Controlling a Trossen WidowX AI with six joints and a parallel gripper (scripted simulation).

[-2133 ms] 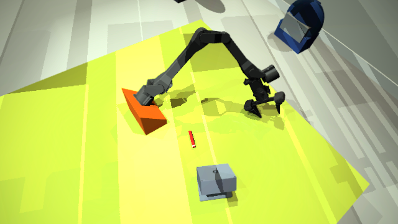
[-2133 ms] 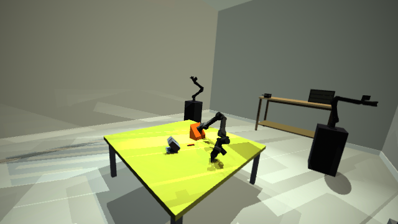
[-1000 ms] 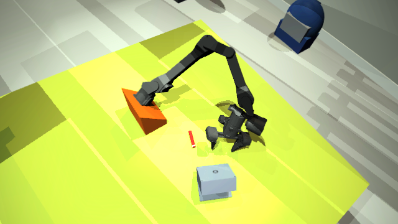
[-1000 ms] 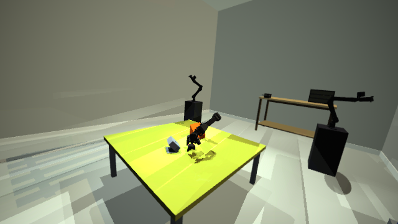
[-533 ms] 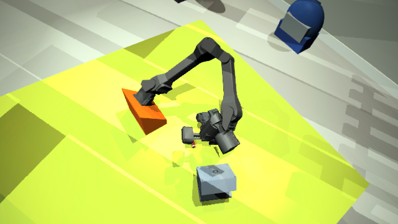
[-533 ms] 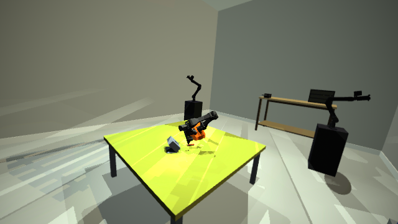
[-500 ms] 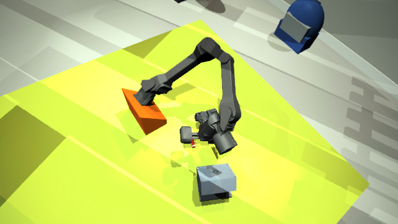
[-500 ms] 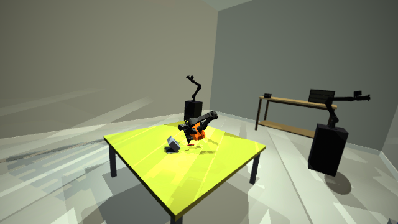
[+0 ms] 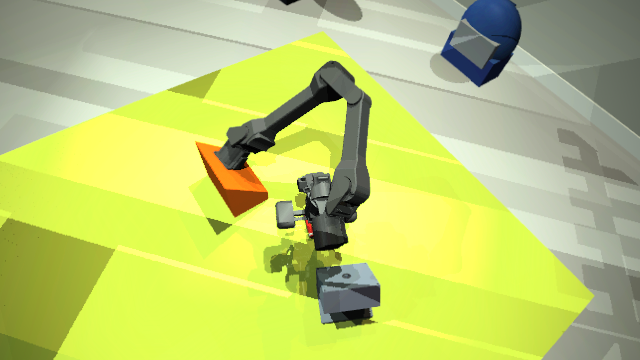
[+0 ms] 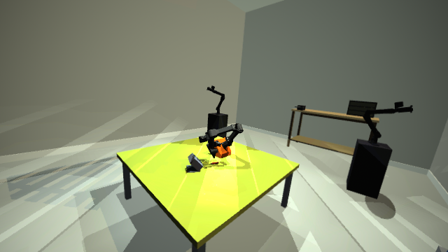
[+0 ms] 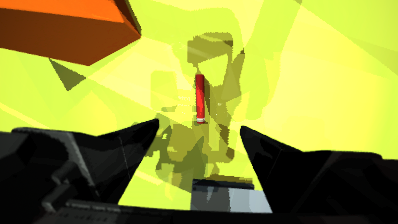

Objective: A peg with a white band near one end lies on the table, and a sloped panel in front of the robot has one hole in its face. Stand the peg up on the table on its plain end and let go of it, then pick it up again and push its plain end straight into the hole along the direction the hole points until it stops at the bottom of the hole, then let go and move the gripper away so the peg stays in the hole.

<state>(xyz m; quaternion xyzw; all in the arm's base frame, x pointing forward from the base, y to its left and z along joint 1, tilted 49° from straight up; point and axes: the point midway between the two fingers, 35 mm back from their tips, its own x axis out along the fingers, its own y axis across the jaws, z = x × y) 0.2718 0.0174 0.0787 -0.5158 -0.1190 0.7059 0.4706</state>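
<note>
The red peg (image 9: 309, 229) (image 10: 214, 163) (image 11: 200, 95) lies on its side on the table. In the wrist view its white band is at the lower end, toward the sloped panel, and its plain end points away from the panel. In the top view the arm hides most of the peg. My gripper (image 11: 200, 125) is open and empty, above the table, with the peg showing between and beyond the fingertips. The grey sloped panel (image 9: 362, 280) (image 10: 196, 162) (image 11: 222, 201) stands close by; its single hole (image 9: 346, 275) shows in the top view and is out of sight in the wrist view.
The orange wedge (image 9: 247, 199) (image 10: 223, 151) (image 11: 65, 32) under the arm's base stands at the upper left of the wrist view. The yellow-green table (image 9: 450, 240) (image 10: 210, 210) carries all of these. A blue object (image 9: 492, 25) stands beyond the table.
</note>
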